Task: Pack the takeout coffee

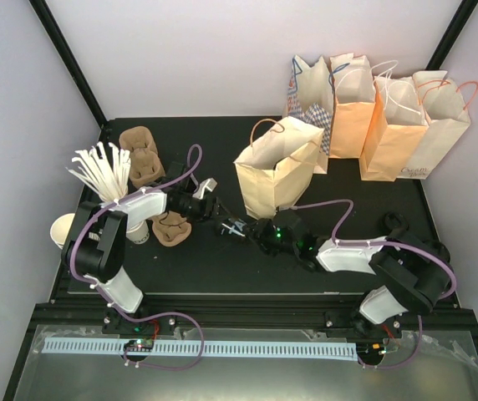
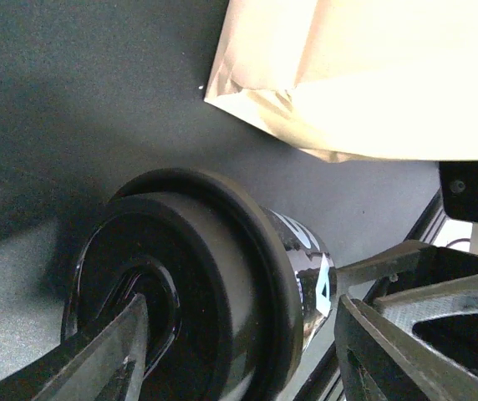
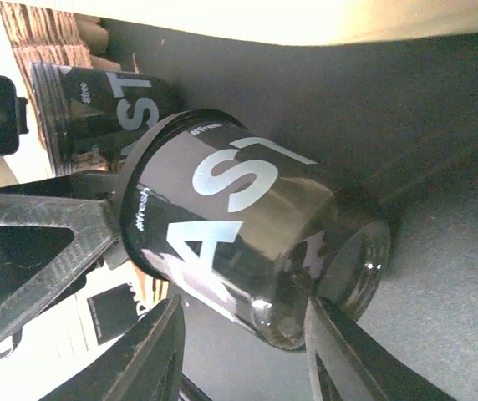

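**Lidded cup on its side between both grippers, beside the open bag**

A black mat (image 1: pixel 222 138) covers the table. Pale panels (image 1: pixel 180 50) wall it in, with black posts running up the corners.

In the top view an open kraft bag (image 1: pixel 277 171) stands at centre frame with its mouth up; what is inside cannot be seen. More paper bags (image 1: pixel 389 117) line the upper right against the back panel. Brown cup carriers (image 1: pixel 139 154) sit at upper left, with a single carrier (image 1: pixel 172 227) lower down beside the left arm. A bundle of white sticks (image 1: pixel 101 171) fans out at the left, and an open white cup (image 1: pixel 62 230) stands at the mat's left edge.

The takeout coffee cup (image 3: pixel 239 209) is black with large pale lettering and has its black lid (image 2: pixel 180 276) fitted. It lies on its side at centre frame of the top view, just below and left of the open bag.

The right gripper (image 3: pixel 246 309) is closed about the cup's base, one finger on either side. The left gripper (image 2: pixel 241 311) straddles the lid end at a middling width; whether it presses cannot be told.

Only the right wrist view shows a stack of black lettered cups (image 3: pixel 97 100), at its upper left. Only the left wrist view shows the lid's face, with the bag's bottom corner close above it. In the top view the cup is just a small dark shape.
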Tool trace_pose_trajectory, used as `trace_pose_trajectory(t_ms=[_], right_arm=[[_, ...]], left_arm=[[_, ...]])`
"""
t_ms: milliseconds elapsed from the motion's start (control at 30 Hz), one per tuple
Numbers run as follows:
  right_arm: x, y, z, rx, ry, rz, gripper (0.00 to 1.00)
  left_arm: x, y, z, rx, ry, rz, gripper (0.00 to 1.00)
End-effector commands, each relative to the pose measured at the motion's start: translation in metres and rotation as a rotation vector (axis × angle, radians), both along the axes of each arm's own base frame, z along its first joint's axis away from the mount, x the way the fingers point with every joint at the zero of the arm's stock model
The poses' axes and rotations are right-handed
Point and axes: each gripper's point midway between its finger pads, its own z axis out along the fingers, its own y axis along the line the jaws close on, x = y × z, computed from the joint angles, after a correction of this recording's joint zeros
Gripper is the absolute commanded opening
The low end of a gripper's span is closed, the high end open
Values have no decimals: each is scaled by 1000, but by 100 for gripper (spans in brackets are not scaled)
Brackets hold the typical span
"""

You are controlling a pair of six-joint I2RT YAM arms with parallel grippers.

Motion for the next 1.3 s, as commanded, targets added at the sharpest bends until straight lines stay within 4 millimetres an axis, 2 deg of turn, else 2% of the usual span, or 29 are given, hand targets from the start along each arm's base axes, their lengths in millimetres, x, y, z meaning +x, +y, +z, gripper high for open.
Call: trace_pose_trajectory(t_ms=[0,100,367,733,900,1033,1100,1267], right_arm=[[8,8,7,21,-19,13,40],[5,5,3,3,-5,16,33],[-2,-12,-8,-10,28,0,28],[-9,-20,-15,-13,47,0,26],[-13,-27,-15,-24,38,0,27],[-16,-31,-10,-64,15,24,28],[-16,-31,-5,-90,-4,42,30],[-16,-34,13,-190,-65,116,34]], left_arm=[[0,-16,21,-114,-12,-63,62],[-3,-20,27,-155,7,-73,61],[-21,-37,47,-224,32,-130,60],[-71,-79,71,-241,47,-258,59],[-89,-89,68,-203,49,-294,59],[-88,-85,55,-153,45,-292,58],[-83,-86,57,-133,24,-289,58],[-71,-91,81,-129,-34,-288,61]])
